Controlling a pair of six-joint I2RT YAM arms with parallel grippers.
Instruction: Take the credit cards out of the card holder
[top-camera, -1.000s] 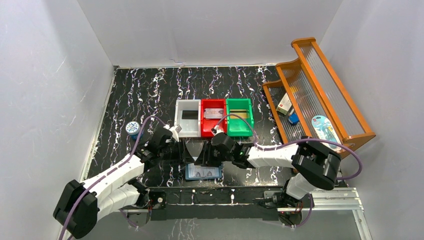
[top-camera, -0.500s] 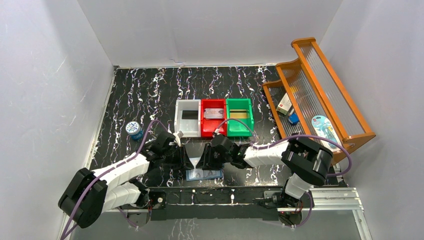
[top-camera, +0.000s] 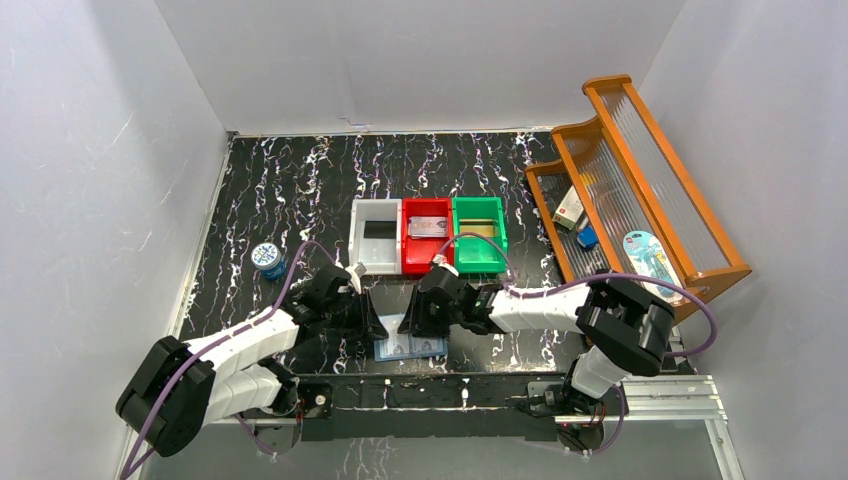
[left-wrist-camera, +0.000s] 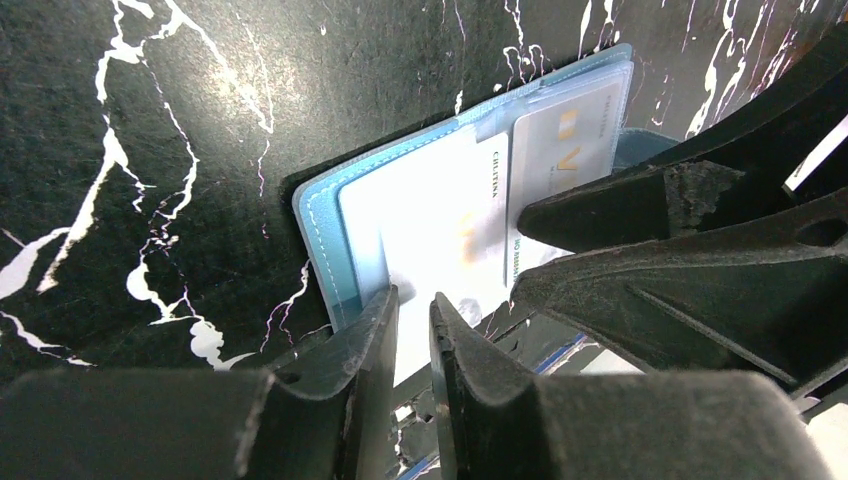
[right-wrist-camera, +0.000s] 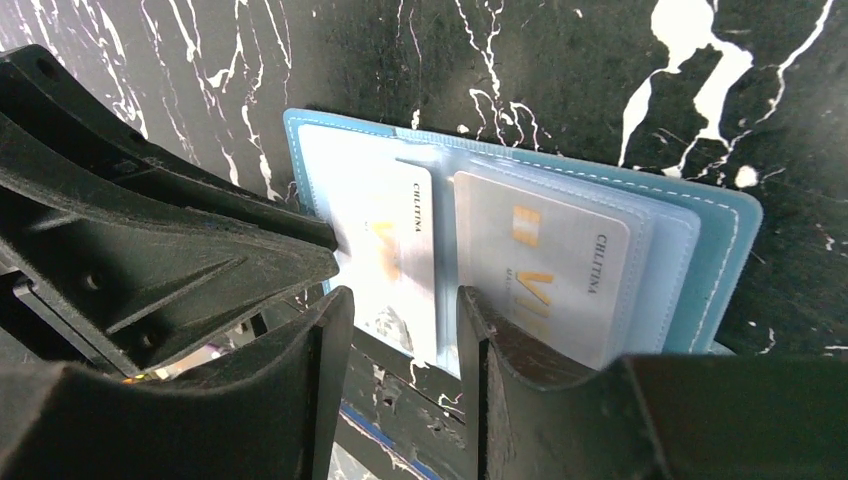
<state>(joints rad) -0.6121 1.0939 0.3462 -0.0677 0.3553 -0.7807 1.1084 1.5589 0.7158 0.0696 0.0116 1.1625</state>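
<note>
The card holder (top-camera: 412, 347) lies open near the front edge, pale blue inside up. It also shows in the left wrist view (left-wrist-camera: 320, 220) and the right wrist view (right-wrist-camera: 715, 250). Two pale grey credit cards sit in its clear pockets, one on the left (right-wrist-camera: 385, 255) and one on the right (right-wrist-camera: 545, 270). My left gripper (top-camera: 378, 322) (left-wrist-camera: 412, 305) stands at the holder's left end, jaws a narrow slit apart with nothing between them. My right gripper (top-camera: 412, 320) (right-wrist-camera: 405, 310) is open, straddling the middle fold. The two grippers nearly touch.
Grey (top-camera: 360, 250), red (top-camera: 408, 250) and green (top-camera: 500, 245) bins stand behind the grippers, each with a flat thing inside. A round blue tin (top-camera: 265, 256) is at the left. A wooden rack (top-camera: 640, 190) at the right holds a white-and-red box (top-camera: 570, 208).
Both grippers have come down and slightly farther apart over the open card holder. The left gripper barely moved sideways. The holder has turned slightly.
</note>
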